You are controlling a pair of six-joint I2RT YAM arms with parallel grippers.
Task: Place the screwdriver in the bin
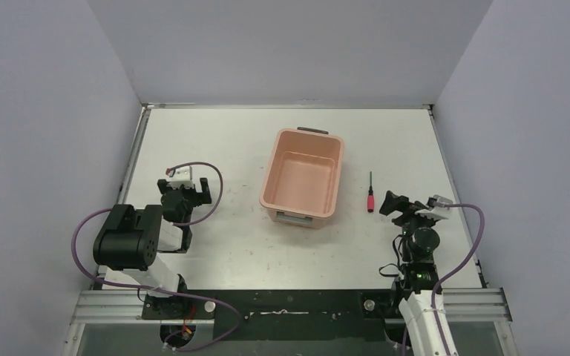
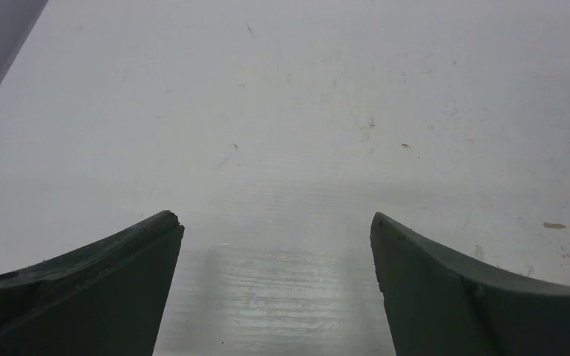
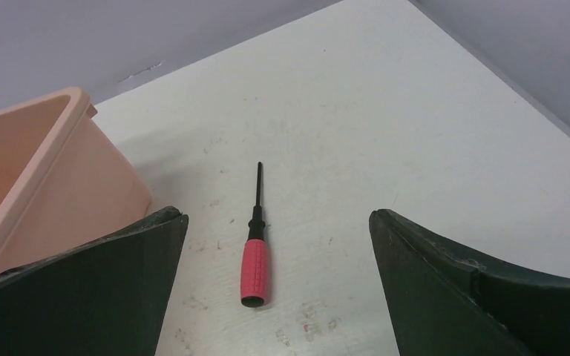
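The job is not started yet. The screwdriver (image 3: pixel 254 256) lies flat on the tabletop (image 1: pixel 193 133), just beside the bin (image 1: pixel 273 170) on its right side, and does not touch it. Its red handle is by the bin's near end, and its thin dark tip points toward the bin's far end (the end with the dark handle).

The bin is pink and open on top. Nothing is in it; only its bare floor shows.

The right pincer (image 1: pixel 387 205) sits a little further right of the bin than the screwdriver. It is spread wide and holds nothing. From its own camera, the screwdriver lies ahead, in the gap between the two fingers.

The left pincer (image 1: pixel 185 185) is well off to the bin's left, also spread wide with nothing in it.

Everything is still to do: grab the screwdriver, lift it over the bin's rim and let go.
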